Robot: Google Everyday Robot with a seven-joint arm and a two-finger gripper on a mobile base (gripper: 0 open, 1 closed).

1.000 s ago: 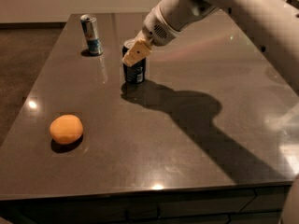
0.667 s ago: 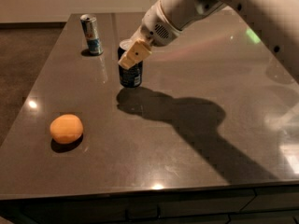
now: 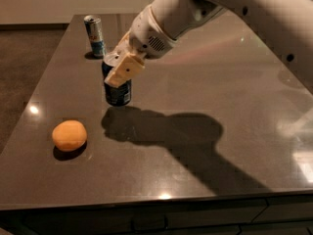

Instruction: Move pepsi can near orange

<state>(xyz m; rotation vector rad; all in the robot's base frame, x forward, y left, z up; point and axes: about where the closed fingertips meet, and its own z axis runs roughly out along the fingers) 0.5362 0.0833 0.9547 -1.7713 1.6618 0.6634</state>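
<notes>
Dark, glossy grey tabletop (image 3: 234, 72) here, with a few light spots reflecting off it and dim floor off to the left. My end effector (image 3: 120, 75) is clamped around the upper half of the pepsi can (image 3: 117, 95), one tan finger (image 3: 125, 69) lying across its front. The can is upright, left of centre; honestly can't tell if its base touches the surface. The orange (image 3: 69, 135) sits nearer the front-left, apart from the can. A slimmer silver-and-blue can (image 3: 94, 35) stands behind, near the far edge.
</notes>
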